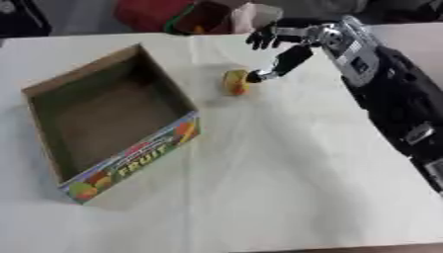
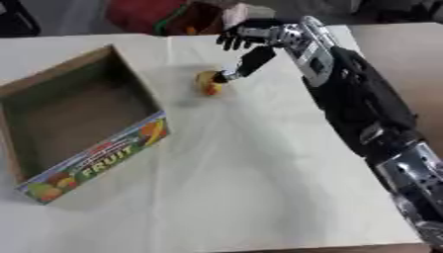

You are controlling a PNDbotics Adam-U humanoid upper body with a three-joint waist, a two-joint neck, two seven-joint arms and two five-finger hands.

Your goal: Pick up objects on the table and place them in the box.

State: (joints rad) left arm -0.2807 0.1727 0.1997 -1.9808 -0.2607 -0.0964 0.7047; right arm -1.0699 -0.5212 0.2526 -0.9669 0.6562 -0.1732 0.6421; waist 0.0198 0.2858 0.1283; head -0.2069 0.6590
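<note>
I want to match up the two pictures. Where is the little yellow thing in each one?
Left eye view: the small yellow object lies above the middle, just right of the cardboard box, at the thumb tip of the right hand.
Right eye view: it sits further left, in the upper middle, again right of the box.
Shared landmark: the FRUIT lettering on the box's front wall.

Bright, even light — soft blur throughout, faint shadows beside the box (image 1: 130, 158).
</note>
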